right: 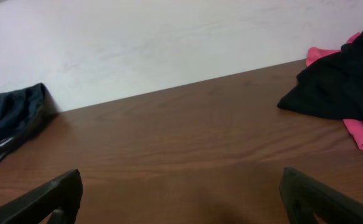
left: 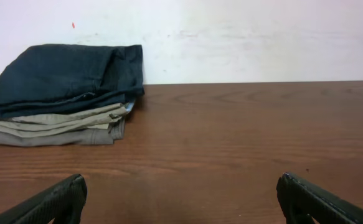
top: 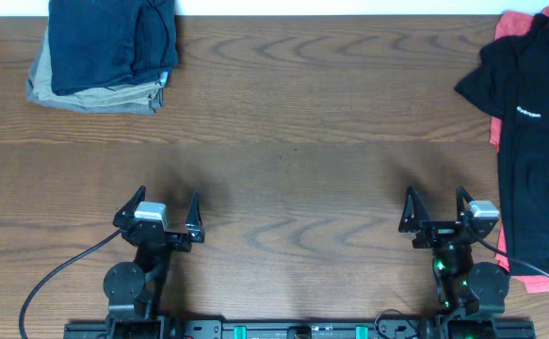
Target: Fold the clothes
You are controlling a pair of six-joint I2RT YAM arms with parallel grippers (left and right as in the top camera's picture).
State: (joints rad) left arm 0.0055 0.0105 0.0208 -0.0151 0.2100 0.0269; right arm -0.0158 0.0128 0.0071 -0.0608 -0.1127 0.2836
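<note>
A crumpled black T-shirt (top: pixel 535 132) with a small white logo lies at the table's right edge on top of a pink garment (top: pixel 517 26); both show again at the right of the right wrist view, the black T-shirt (right: pixel 343 84) over the pink garment (right: pixel 362 134). My right gripper (top: pixel 434 204) stands open over bare wood near the front right, left of the shirt, holding nothing. Near the front left my left gripper (top: pixel 168 205) is open too, with only wood between its fingers.
A folded stack sits at the back left: a dark blue garment (top: pixel 114 42) on a grey-beige one (top: pixel 95 96), also in the left wrist view. A white wall (left: pixel 231 37) borders the table's far edge.
</note>
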